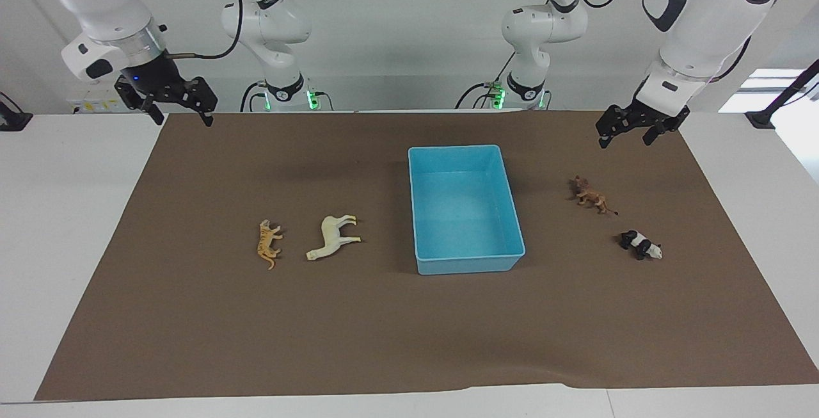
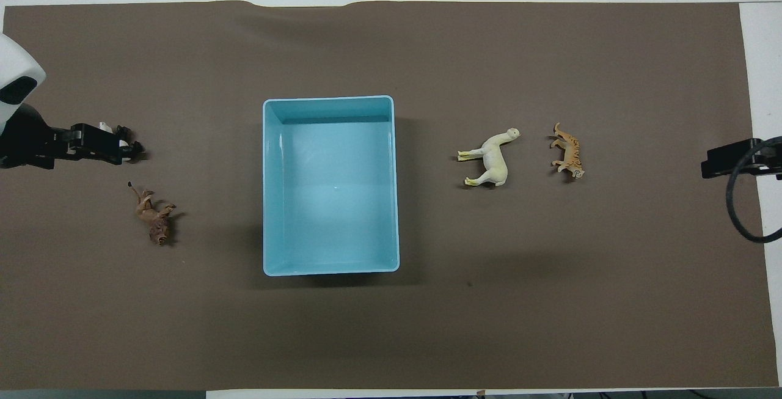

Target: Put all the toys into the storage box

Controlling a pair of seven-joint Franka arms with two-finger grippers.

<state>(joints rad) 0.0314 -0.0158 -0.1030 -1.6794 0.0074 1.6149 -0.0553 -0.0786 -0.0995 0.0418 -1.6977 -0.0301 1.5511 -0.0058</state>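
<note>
The light blue storage box (image 1: 466, 258) (image 2: 269, 185) stands empty mid-mat. The orange tiger (image 1: 268, 243) (image 2: 568, 157) and the cream long-necked animal (image 1: 333, 236) (image 2: 492, 159) lie toward the right arm's end. The brown lion (image 1: 590, 195) (image 2: 154, 215) and the panda (image 1: 640, 244) (image 2: 127, 142) lie toward the left arm's end. My left gripper (image 1: 624, 141) (image 2: 116, 144) is open and empty, raised well above the mat; from overhead it partly covers the panda. My right gripper (image 1: 182, 120) (image 2: 708, 164) is open and empty, raised over the mat's edge at its own end.
A brown mat (image 1: 384, 328) covers most of the white table (image 1: 64, 245). Both arm bases (image 1: 281, 91) stand at the robots' edge of the table.
</note>
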